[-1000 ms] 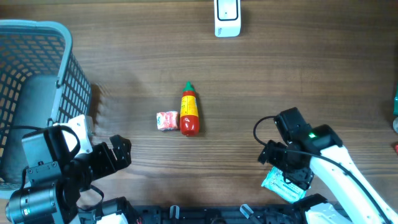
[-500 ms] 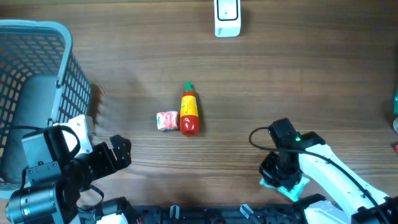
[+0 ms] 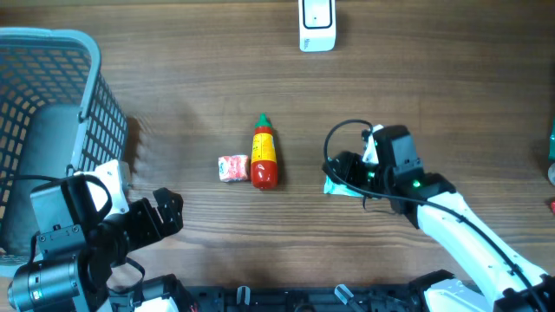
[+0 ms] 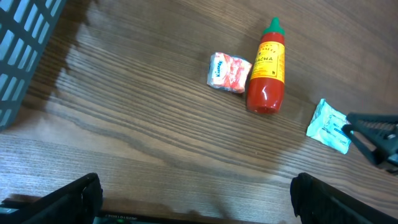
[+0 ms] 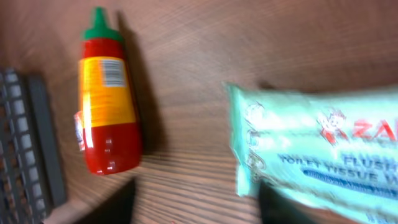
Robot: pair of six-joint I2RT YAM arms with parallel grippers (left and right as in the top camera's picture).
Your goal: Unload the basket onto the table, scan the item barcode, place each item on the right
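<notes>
Basket: a blue-grey plastic basket (image 3: 102,95) with lattice walls and a rounded rim fills the far left. It runs off the left edge of the overhead view.
Left tool: the left tool (image 3: 166,212) sits low at the near edge, just right of the basket. Its jaws are spread wide with nothing between them. Its dark fingers (image 4: 78,199) show only in the bottom corners of the left wrist view.
Tabletop: the tabletop (image 3: 434,95) is dark brown wood with a long grain running left to right.
Snack packet: a small crinkled packet (image 3: 232,168), pink and white and roughly square, lies near the middle. It touches the bottle's lower left side.
Bottle: a red squeeze sauce bottle (image 3: 264,156) lies on its side. It has a pointed green cap and a yellow label carrying a barcode. The cap points to the far edge.
Scanner: a white barcode scanner (image 3: 316,26) with rounded corners sits at the far edge, partly cut off by the frame. It is well apart from everything else.
Tissue pack: a flat teal film pack of toilet tissue (image 4: 328,126) lies to the right of the bottle and clear of it. Its crimped end points toward the bottle.
Right tool: the right tool (image 5: 196,208) reaches in from the lower right. Its jaws are parted, and one finger is over the pack's end. Whether they touch cannot be told.
Open room: bare wood stretches between the bottle and the scanner, and across the far right.
</notes>
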